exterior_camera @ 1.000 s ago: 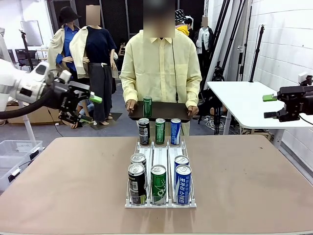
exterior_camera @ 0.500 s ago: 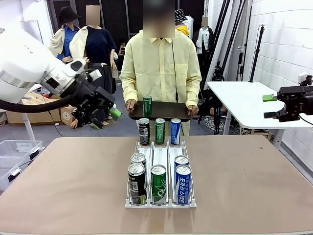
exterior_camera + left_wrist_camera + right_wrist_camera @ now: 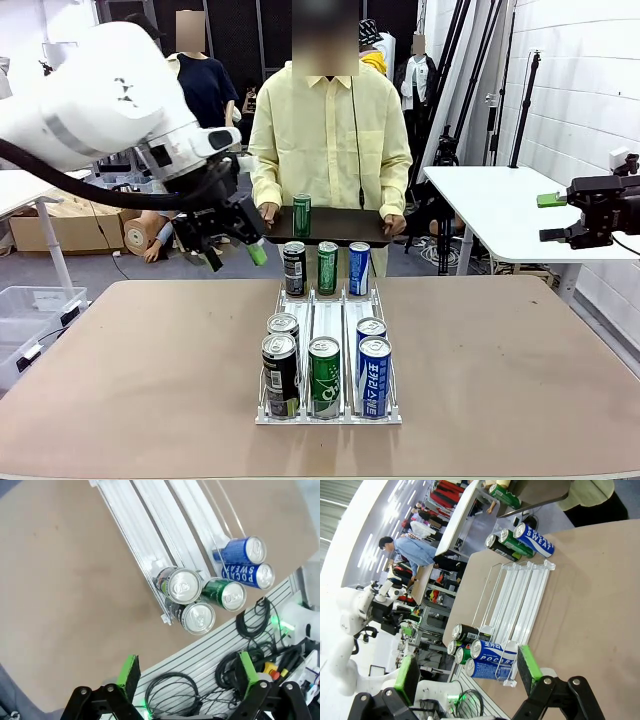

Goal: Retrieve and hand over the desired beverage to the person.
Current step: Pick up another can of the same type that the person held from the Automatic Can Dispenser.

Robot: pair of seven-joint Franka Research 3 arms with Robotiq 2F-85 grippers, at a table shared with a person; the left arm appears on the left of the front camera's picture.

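The brown surface point(image 3: 150, 380) carries a white rack point(image 3: 329, 310) at its centre, with three cans point(image 3: 327, 267) standing at the rack's 12 o'clock end and five cans point(image 3: 322, 372) crowded at its 6 o'clock end. Beyond the 12 o'clock edge the person point(image 3: 328, 130) holds a dark tray point(image 3: 345, 226) on which one green can point(image 3: 301, 215) already stands. You cannot tell which drink is wanted now, so judge the handover as partly done at most. Your left end effector point(image 3: 236, 257) hangs at about 10 o'clock from the far row, jaws spread wide with nothing between them. Your right end effector point(image 3: 548, 218) waits off the 3 o'clock side, also spread wide and carrying nothing. No can on the rack is grasped yet, so picking, lifting and passing it over are all left. Against a second ago, the left arm has swung in from the 9 o'clock edge towards the rack, while the right arm, the cans and the tray have stayed put.
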